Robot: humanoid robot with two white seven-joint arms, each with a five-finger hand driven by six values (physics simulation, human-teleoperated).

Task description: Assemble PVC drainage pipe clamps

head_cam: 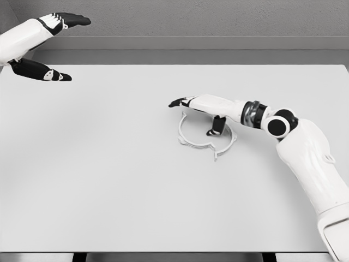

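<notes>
A white ring-shaped pipe clamp (192, 142) lies flat on the table, right of the middle, with small tabs at its lower right. My right hand (199, 112) hovers over it with fingers stretched out to the left; its thumb (216, 127) points down inside the ring. The hand holds nothing. My left hand (54, 49) is raised at the far upper left, fingers spread wide and holding nothing, far from the clamp.
The white table (109, 180) fills most of the view. A grey wall runs behind its back edge. My right forearm (305, 158) crosses the table's right side.
</notes>
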